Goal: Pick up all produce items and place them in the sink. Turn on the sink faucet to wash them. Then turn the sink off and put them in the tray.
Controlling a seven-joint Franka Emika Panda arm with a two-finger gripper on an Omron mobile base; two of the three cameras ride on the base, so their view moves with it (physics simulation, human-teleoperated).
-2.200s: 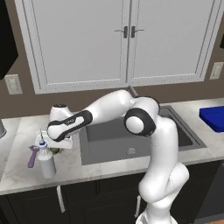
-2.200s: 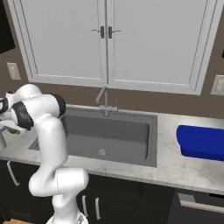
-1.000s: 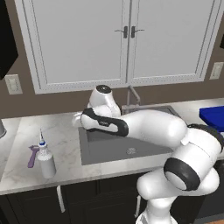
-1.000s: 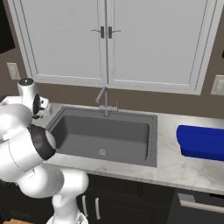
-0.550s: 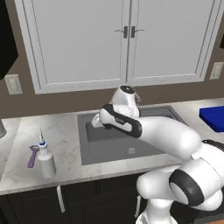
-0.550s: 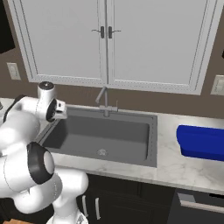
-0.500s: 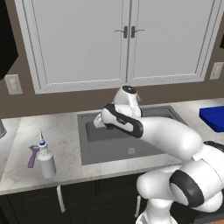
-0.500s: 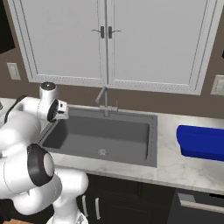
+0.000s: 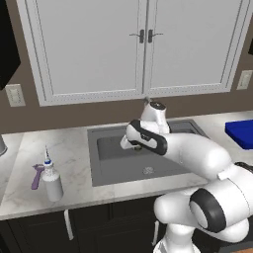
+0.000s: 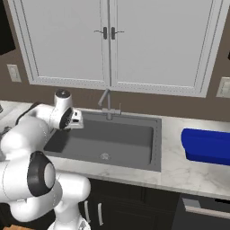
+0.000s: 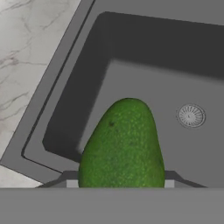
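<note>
Gripper (image 11: 121, 186) clamped on the green fruit (image 11: 122, 144) (pear-shaped, tips at either side of its base), held over the left part of the sink (image 11: 144, 78), above the basin floor. Drain (image 11: 191, 116) sits further in. Faucet (image 10: 106, 104) at the sink's back edge. Blue tray (image 10: 207, 146) on the counter's far right end, well apart.

The small green pear-shaped fruit (image 11: 121, 144) sat between the gripper's (image 9: 129, 144) closed fingers, above the large rectangular dark grey sink basin (image 9: 116, 165), left of its round silver drain (image 11: 191, 116). The flat blue tray (image 10: 207, 146) lay on the counter right of the basin; the white spray bottle (image 9: 51, 179) stood left, the purple tool (image 9: 36, 176) beside it.
</note>
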